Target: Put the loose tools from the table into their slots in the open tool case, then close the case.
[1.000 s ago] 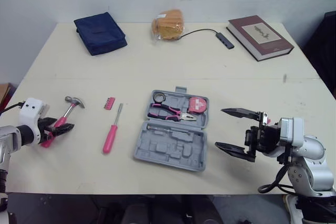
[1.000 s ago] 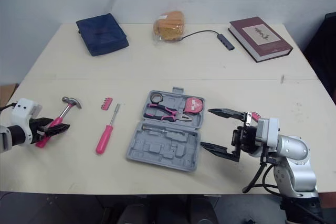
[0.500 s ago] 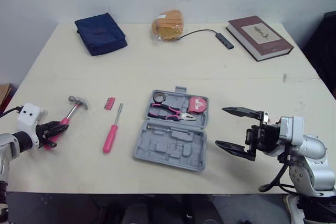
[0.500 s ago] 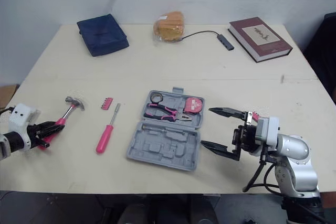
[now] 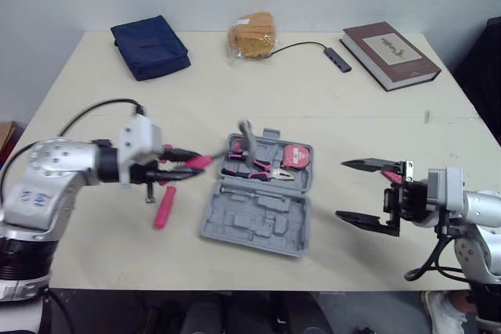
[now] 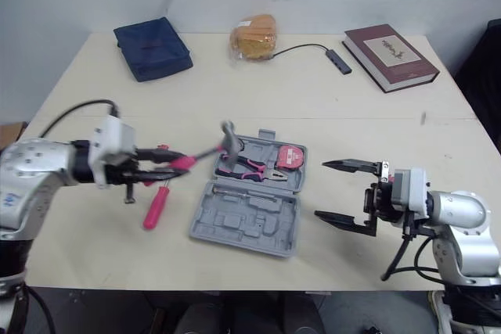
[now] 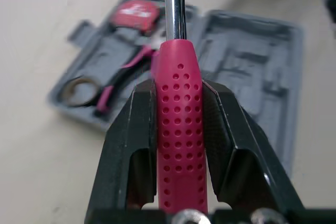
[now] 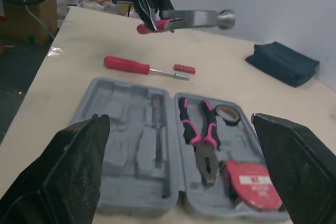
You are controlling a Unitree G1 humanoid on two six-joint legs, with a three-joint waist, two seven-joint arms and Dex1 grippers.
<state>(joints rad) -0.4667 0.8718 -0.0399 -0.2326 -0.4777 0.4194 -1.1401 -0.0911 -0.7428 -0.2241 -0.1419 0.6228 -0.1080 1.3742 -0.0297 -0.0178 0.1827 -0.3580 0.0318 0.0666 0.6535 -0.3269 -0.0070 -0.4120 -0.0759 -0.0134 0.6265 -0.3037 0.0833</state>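
Hammer [image 5: 225, 152], pinched in the left gripper [image 5: 186, 166], now lifted near the tool case [image 5: 258, 223]; right gripper [image 5: 342, 189] spread

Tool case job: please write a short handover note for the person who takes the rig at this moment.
Left gripper: fingers shut on the pink handle of the hammer, held in the air, head toward the tool case.
Right gripper: open, empty, beside the case's right side.
Done: pliers and tape measure lie in the open case.
Left: seat the hammer; then the screwdriver and bit strip, both on the table; close the case.
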